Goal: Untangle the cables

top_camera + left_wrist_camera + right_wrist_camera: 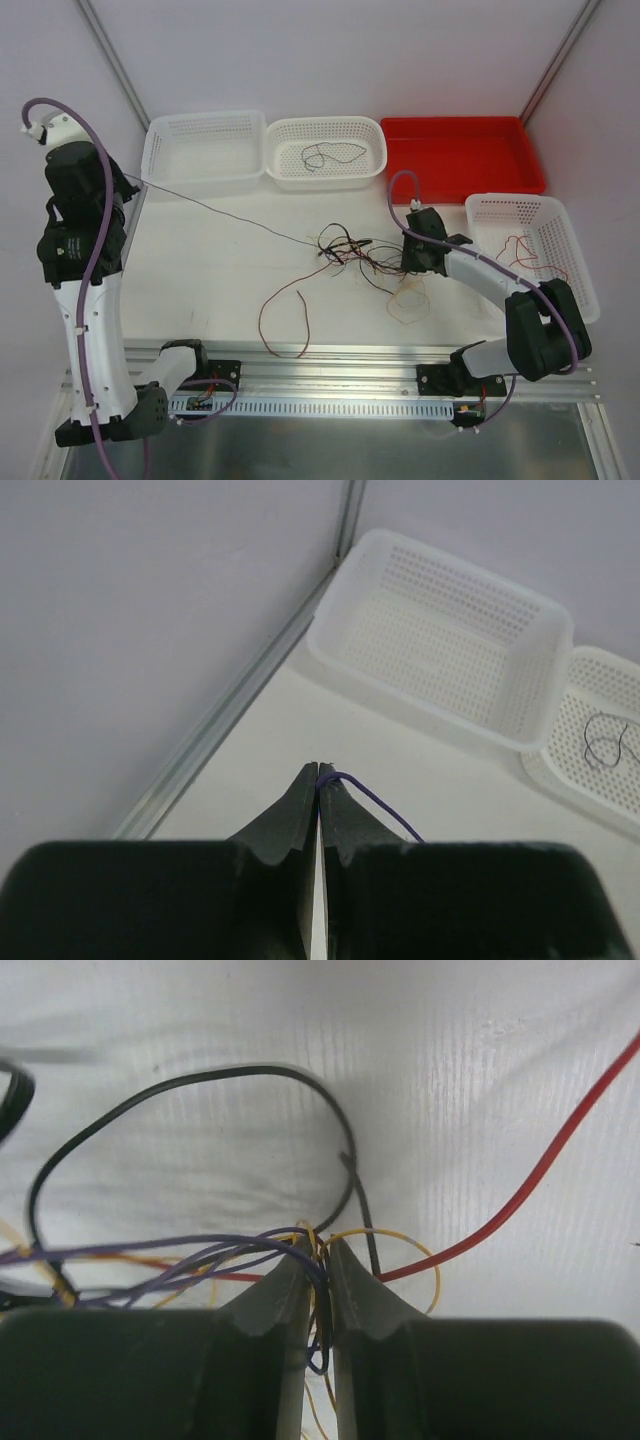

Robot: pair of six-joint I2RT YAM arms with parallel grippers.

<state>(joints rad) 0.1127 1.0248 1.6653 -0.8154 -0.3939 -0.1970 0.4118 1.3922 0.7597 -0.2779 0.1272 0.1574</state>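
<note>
A tangle of thin cables, purple, black, yellow and red, lies at the table's middle. My right gripper sits at its right edge, shut on a bunch of purple, yellow and black strands that pass between its fingertips. My left gripper is raised at the far left, shut on the end of a thin purple cable. That cable runs taut from it down to the tangle. A loose red cable lies in front of the tangle.
Two white baskets stand at the back, the second holding a dark cable. A red tray stands back right. A white basket at right holds red cable. A pale loop lies near the right arm.
</note>
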